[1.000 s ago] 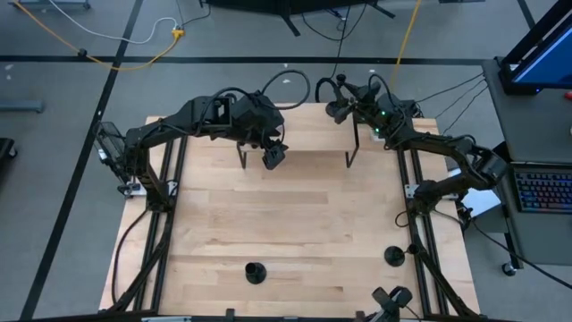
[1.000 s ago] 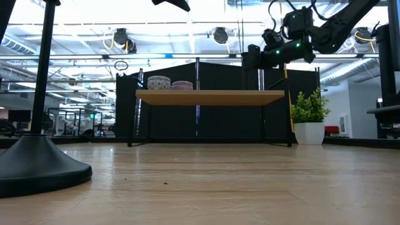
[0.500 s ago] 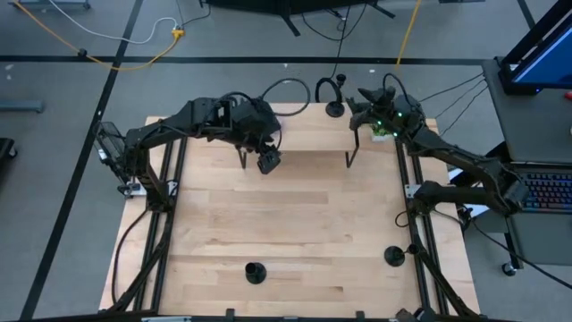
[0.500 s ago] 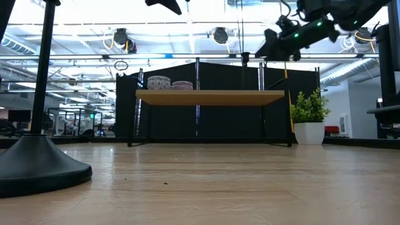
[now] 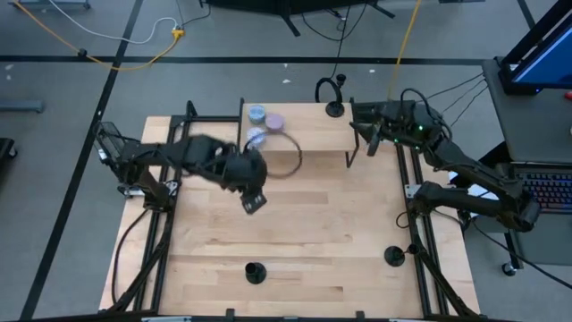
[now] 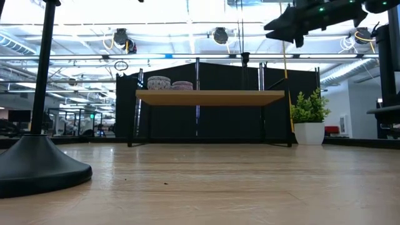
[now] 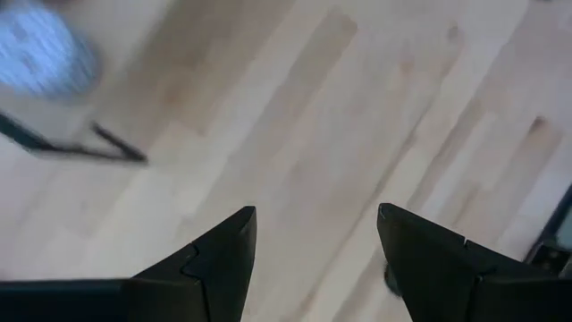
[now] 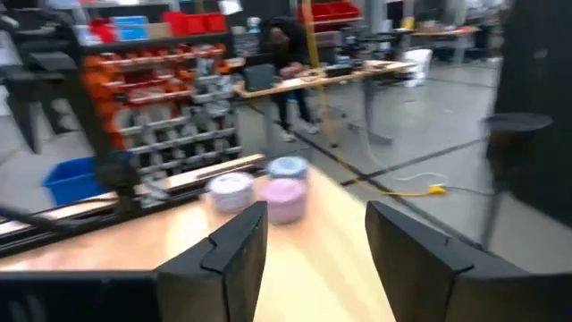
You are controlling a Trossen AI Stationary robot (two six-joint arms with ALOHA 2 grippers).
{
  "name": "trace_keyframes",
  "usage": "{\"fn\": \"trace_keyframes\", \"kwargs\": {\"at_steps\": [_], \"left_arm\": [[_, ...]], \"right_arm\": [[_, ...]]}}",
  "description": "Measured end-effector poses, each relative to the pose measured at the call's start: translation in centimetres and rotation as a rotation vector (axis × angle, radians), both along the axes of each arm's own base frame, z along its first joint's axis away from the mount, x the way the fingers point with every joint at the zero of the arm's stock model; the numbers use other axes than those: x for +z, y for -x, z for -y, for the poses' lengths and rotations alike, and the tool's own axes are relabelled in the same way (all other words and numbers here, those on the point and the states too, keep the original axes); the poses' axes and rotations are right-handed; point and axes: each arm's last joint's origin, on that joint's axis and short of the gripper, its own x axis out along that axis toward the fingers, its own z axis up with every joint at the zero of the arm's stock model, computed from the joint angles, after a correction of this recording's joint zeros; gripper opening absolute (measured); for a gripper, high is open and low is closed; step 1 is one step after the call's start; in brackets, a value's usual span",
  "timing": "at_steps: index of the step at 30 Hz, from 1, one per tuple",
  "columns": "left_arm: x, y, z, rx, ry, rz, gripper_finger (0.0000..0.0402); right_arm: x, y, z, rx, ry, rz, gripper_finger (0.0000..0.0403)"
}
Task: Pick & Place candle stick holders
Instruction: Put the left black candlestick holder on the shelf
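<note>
3 holders [image 5: 256, 272] wait; left gripper [image 5: 254, 201] spread, empty at 12 o'clock of nearest; right gripper [image 8: 308, 246] spread at shelf's right end, clear of tins [image 8: 286, 199].

Pale wooden table [image 5: 295, 224], low shelf [image 5: 308, 125] at twelve o'clock bearing three round tins [image 5: 261, 125] and one black holder [image 5: 334, 108], second holder [image 5: 256, 272] at six, third [image 5: 393, 256] at four.

Blurred candle tin [image 7: 40, 58] runs past the frame's edge.
</note>
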Motion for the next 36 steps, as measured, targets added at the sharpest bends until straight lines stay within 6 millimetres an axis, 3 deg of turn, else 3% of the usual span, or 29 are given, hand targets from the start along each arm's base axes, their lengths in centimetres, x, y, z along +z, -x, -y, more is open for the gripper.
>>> {"fn": "trace_keyframes", "kwargs": {"at_steps": [7, 14, 25, 36], "left_arm": [[-4.0, 0.5, 4.8, -0.011, 0.118, -0.176, 0.0241], [-7.3, 1.5, 7.7, 0.025, 0.195, -0.321, 0.0241], [-7.6, 0.6, 10.6, -0.013, 0.274, -0.159, 0.0241], [-7.3, -0.1, 11.2, -0.039, 0.326, -0.074, 0.0241]], "right_arm": [[-2.0, 0.4, -1.8, 0.066, -0.068, 0.018, 0.0177], [-3.3, 0.8, -2.9, 0.104, -0.071, 0.026, 0.0177], [-6.9, 2.0, -4.1, 0.135, -0.014, 0.145, 0.0165], [-11.3, 3.5, -5.0, 0.151, -0.089, 0.280, 0.0159]]}}
